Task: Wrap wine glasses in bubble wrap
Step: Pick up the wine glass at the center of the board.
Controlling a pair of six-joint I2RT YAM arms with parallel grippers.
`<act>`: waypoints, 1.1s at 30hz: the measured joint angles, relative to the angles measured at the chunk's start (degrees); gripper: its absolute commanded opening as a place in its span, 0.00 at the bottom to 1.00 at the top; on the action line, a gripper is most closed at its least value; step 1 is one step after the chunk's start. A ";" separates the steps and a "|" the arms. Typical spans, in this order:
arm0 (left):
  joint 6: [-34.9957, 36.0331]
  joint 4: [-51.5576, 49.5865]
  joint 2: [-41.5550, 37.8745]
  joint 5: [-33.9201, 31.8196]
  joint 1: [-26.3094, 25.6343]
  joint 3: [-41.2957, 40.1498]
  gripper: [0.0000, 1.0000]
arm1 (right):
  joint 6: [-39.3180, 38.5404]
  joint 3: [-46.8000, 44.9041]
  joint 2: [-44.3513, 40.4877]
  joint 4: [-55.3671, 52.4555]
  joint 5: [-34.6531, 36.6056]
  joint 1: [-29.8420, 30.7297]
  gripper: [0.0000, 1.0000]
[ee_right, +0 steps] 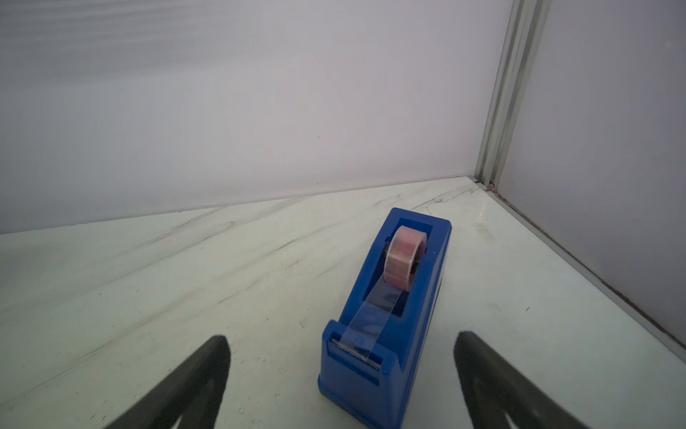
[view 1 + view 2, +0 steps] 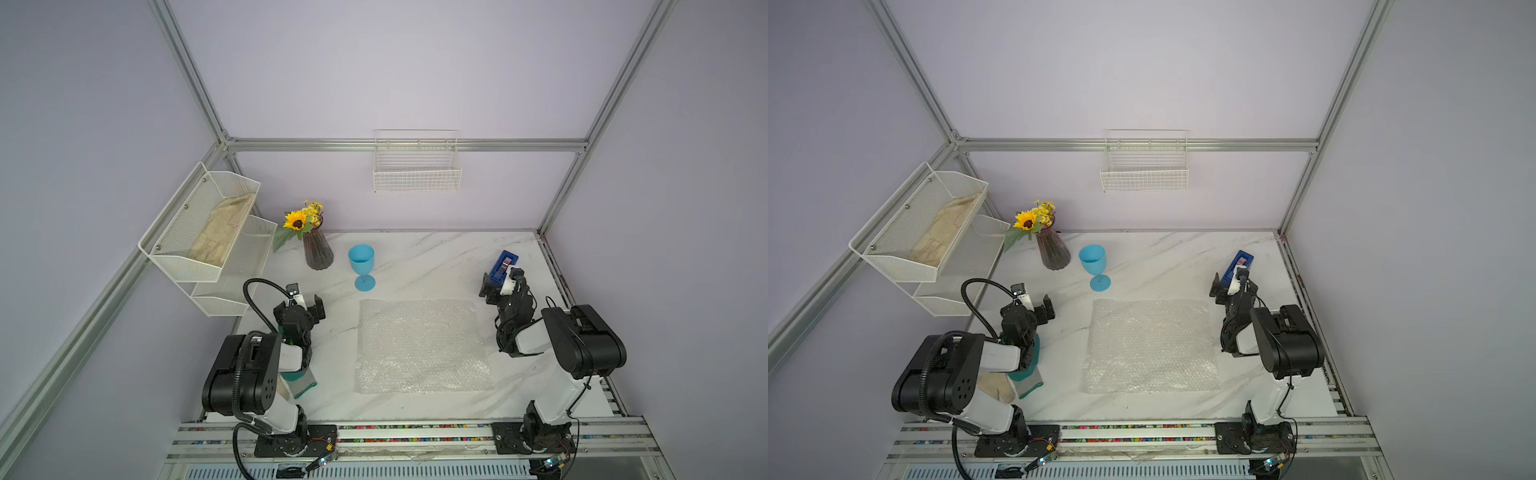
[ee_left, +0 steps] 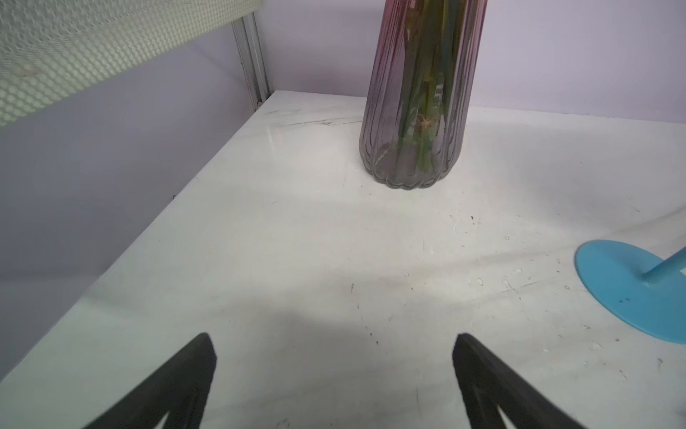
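The wine glass [image 2: 361,266] [image 2: 1093,264], a light-blue goblet, stands upright on the marble table behind the bubble wrap [image 2: 422,347] [image 2: 1150,347], which lies flat as a whitish sheet mid-table. Only the goblet's round foot [image 3: 631,289] and lower stem show in the left wrist view. My left gripper [image 2: 299,304] [image 2: 1029,305] [image 3: 333,338] hovers open and empty to the left of the sheet, facing the vase. To the right of the sheet, my right gripper [image 2: 500,282] [image 2: 1229,282] [image 1: 341,336] is open, with the near end of a blue tape dispenser [image 1: 389,315] showing untouched between its fingers.
A dark ribbed vase [image 2: 318,251] [image 3: 415,130] with a sunflower stands left of the goblet. A white mesh shelf rack [image 2: 203,232] hangs on the left wall and a wire basket [image 2: 417,174] on the back wall. A teal and beige glove [image 2: 1025,374] lies under the left arm.
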 measured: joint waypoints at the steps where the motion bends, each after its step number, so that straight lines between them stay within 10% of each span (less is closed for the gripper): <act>1: 0.00 0.00 0.00 0.00 0.00 0.00 1.00 | -0.02 0.00 0.00 0.00 -0.15 0.00 0.97; 19: 0.22 -0.83 -0.96 0.07 -0.02 0.00 1.00 | -0.04 -0.48 -0.79 0.02 -0.68 0.00 0.97; 27: -1.95 -15.98 -21.49 -3.93 -4.74 3.15 1.00 | 2.78 0.11 -20.83 -11.82 -0.70 -0.02 0.97; 33: -2.86 -20.24 -20.11 5.38 -11.28 10.05 1.00 | 13.09 9.25 -30.69 -26.18 -6.21 -0.15 0.97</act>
